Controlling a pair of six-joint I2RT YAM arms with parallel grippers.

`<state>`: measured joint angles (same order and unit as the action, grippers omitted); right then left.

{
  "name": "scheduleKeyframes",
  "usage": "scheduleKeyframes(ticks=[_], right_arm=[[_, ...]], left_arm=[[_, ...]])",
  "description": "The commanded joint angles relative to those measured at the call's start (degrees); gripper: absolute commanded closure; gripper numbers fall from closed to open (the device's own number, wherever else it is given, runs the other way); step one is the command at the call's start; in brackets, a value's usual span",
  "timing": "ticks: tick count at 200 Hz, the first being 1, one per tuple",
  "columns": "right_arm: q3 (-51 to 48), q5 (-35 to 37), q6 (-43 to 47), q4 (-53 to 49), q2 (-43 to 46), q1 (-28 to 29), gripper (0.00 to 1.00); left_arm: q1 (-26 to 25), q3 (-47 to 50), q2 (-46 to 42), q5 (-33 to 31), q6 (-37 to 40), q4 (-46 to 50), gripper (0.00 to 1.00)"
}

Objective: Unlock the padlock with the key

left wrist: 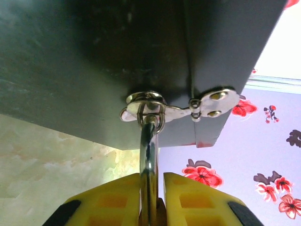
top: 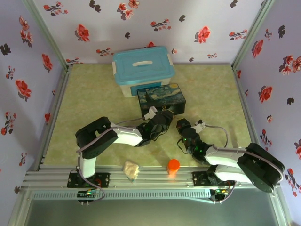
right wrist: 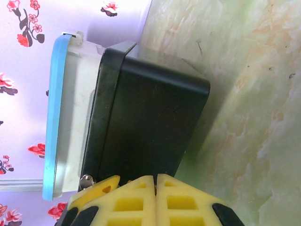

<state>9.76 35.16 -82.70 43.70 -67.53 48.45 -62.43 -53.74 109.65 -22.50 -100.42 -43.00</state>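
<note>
At the far middle of the table [top: 94, 94] stands a bin [top: 143, 66] with cloudy white walls and a snapped-down blue lid with a moulded handle; its contents cannot be made out. Just in front of it, touching or nearly so, sits a dark rectangular tin [top: 162, 96] with rounded corners and a painted swirling night sky on its lid. The tin is shut. A shiny silver hasp [left wrist: 188, 108] is folded across the seam of its near wall.

The padlock [left wrist: 148, 141] hangs from the hasp's staple on that near wall. Its thin, polished silver shackle is threaded through the staple, and its long axis runs straight out from the tin towards the near edge. The body is hidden.

The left gripper [left wrist: 151, 181] [top: 163, 117] has its ribbed yellow fingers [left wrist: 117, 197] closed tight on the shackle, one on each side.

The right gripper [right wrist: 156, 181] [top: 180, 126] sits just right of the left one, before the tin's near right corner. Its yellow fingers [right wrist: 131, 202] are pressed together with only a seam between them. Whether the key lies in that seam I cannot tell.

By the near edge, between the arm bases, an orange cylinder [top: 173, 165] stands upright, and a crumpled pale wad [top: 132, 169] lies to its left. The table top is glossy, green and marbled.
</note>
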Motion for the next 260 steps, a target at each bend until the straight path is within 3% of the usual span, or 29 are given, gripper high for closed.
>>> scheduleKeyframes(ticks=[1, 81, 169, 260], right_arm=[[1.2, 1.4, 1.4, 2.2, 0.1, 0.7, 1.0], [-0.4, 4.6, -0.6, -4.2, 6.3, 2.0, 1.0], [-0.8, 4.1, -0.2, 0.3, 3.8, 2.0, 1.0], [-1.4, 5.4, -2.0, -6.3, 7.3, 1.9, 1.0]], left_arm=[[0.2, -1.6, 0.5, -0.8, -0.1, -3.9, 1.0], [0.2, -2.8, 0.9, -1.3, 0.7, -2.6, 1.0], [0.3, -3.4, 1.6, -1.0, 0.2, -3.8, 1.0], [0.2, -3.4, 1.3, -1.5, 1.0, -4.0, 1.0]])
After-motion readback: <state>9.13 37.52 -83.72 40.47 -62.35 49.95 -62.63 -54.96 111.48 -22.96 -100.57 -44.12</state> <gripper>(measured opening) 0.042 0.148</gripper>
